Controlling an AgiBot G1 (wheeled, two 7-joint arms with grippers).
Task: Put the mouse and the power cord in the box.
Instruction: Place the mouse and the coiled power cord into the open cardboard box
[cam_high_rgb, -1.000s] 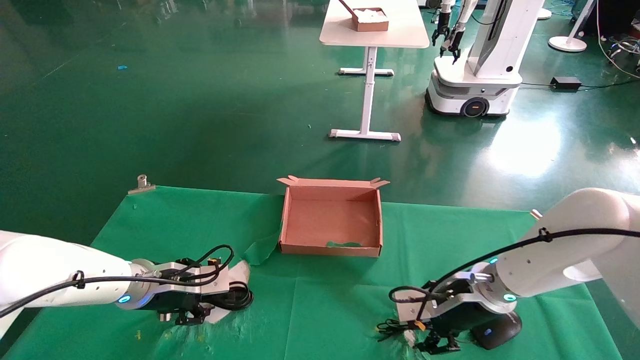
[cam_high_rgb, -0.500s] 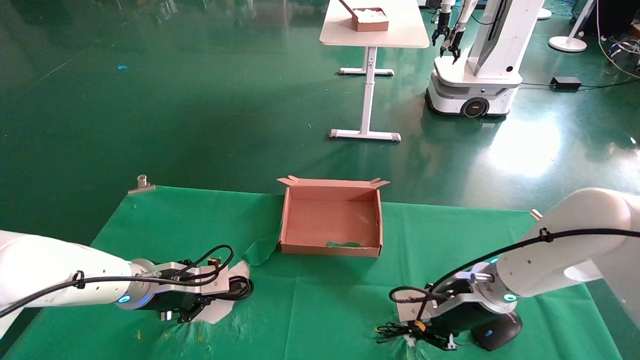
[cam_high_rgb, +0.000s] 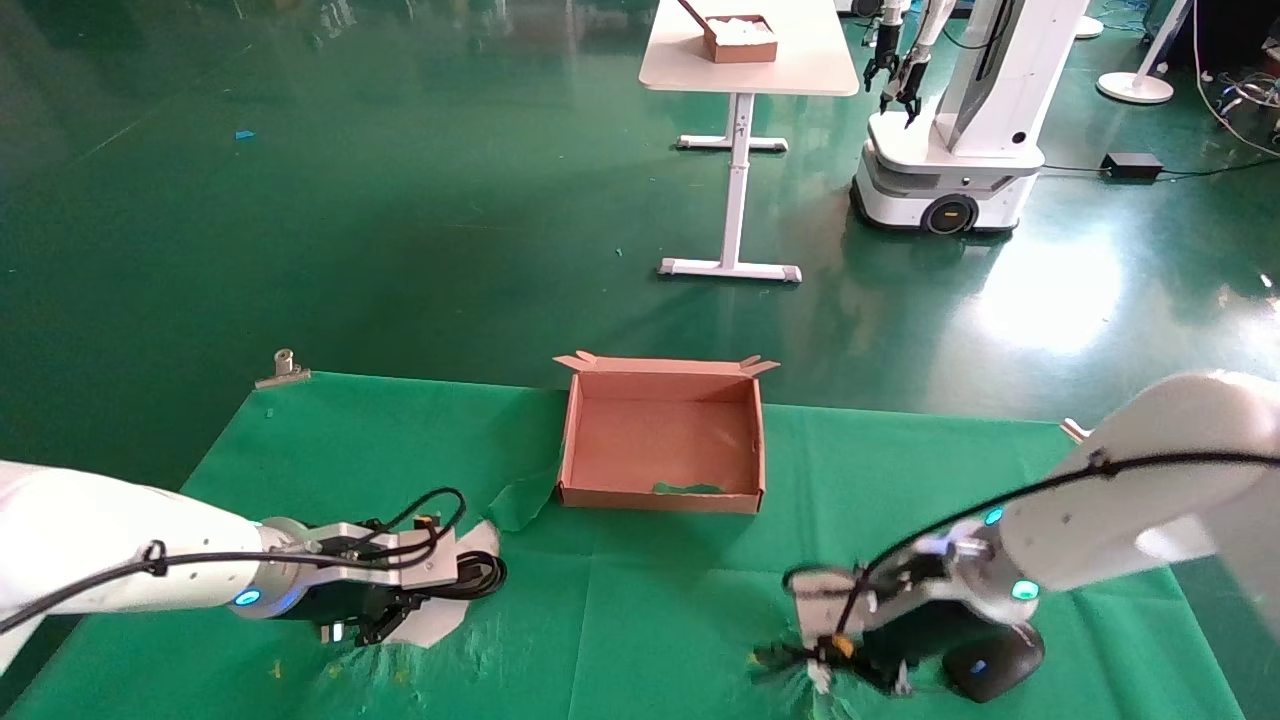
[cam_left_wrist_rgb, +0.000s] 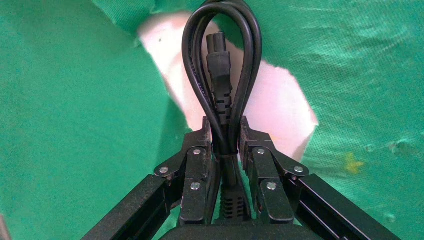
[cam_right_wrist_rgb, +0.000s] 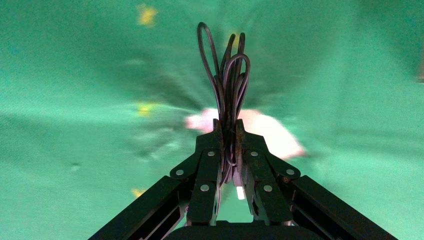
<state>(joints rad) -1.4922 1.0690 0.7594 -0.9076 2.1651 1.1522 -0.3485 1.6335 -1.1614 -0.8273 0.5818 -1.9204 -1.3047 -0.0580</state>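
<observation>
Near the desk's front edge, the power cord is clamped by the left gripper; the mouse cable is pinched by the right gripper.

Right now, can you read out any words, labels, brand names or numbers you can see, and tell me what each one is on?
None can be read.
The box: plain cardboard, no print visible.
The mouse: only a small blue light, no legible mark.
The power cord, clamped in the left gripper: no lettering visible on its plug.
The mouse's cable, clamped in the right gripper: no lettering.
</observation>
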